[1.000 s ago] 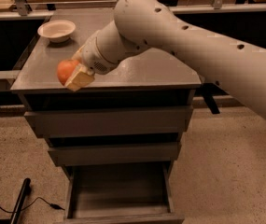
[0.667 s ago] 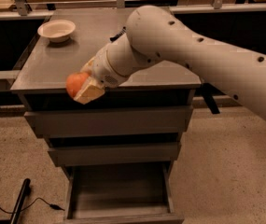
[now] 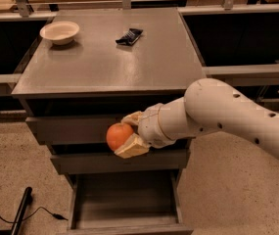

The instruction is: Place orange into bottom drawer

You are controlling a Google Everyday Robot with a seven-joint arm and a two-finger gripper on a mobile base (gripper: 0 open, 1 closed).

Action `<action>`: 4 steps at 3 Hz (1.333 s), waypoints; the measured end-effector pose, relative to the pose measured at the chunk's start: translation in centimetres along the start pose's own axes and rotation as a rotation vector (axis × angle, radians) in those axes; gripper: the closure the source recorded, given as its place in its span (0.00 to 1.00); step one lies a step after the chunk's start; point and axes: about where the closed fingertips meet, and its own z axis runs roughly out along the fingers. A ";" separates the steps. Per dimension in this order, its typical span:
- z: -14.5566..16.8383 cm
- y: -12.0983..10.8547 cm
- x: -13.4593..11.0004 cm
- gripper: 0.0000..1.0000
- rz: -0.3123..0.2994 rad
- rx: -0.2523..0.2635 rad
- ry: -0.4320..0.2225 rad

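We see the gripper [image 3: 123, 136] in the middle of the frame, in front of the cabinet [image 3: 109, 62], with its two tan fingers [image 3: 132, 147] clamped on the orange [image 3: 118, 134], one finger above the fruit and one below it. The orange hangs in the air at the level of the gap between the top drawer [image 3: 70, 129] and the middle drawer [image 3: 100, 163], just ahead of their fronts and touching nothing but the fingers. The white arm [image 3: 227, 112] reaches in from the right edge of the frame and crosses the right part of the top drawer's front. Below, at the bottom centre of the frame, the bottom drawer [image 3: 124, 202] stands pulled out, and we can look down on its bare grey floor; the orange is above its rear part and well apart from it. On the cabinet's flat top, a cream bowl [image 3: 59, 32] sits near the upper left corner, and a dark wrapped packet [image 3: 129, 35] lies near the upper middle, apart from the bowl. At the lower left of the frame a black rod [image 3: 21, 215] and a thin cable [image 3: 36, 212] lie on the speckled floor [image 3: 11, 170].
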 end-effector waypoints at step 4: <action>4.0 1.4 9.0 1.00 0.048 -0.020 -0.011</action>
